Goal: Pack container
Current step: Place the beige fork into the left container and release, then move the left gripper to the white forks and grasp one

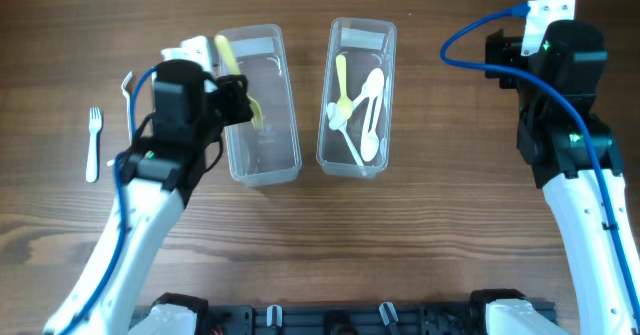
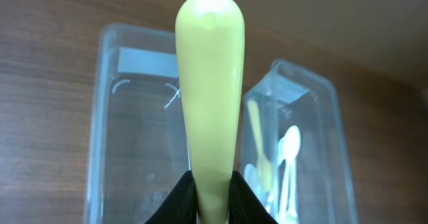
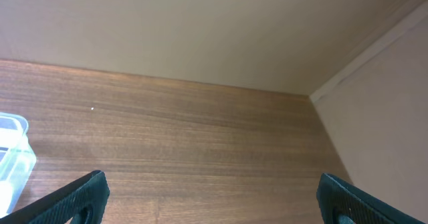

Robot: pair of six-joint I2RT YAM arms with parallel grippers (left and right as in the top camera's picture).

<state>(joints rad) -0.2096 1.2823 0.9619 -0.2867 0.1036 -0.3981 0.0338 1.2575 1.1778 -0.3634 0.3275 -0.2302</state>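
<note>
Two clear plastic containers stand side by side. The left container (image 1: 285, 95) (image 2: 107, 83) has nothing lying in it that I can see. The right container (image 1: 385, 85) (image 2: 328, 110) holds several white and yellow spoons (image 1: 358, 110). My left gripper (image 1: 240, 97) (image 2: 212, 207) is shut on a yellow utensil (image 1: 225, 53) (image 2: 208, 83) and holds it over the left container, handle pointing to the far side. My right gripper (image 3: 214, 207) is open and empty, off to the right of both containers.
A white fork (image 1: 93, 143) lies on the wooden table to the left of my left arm. Another white utensil (image 1: 127, 81) shows partly behind that arm. A corner of a container (image 3: 12, 158) shows at the left edge of the right wrist view.
</note>
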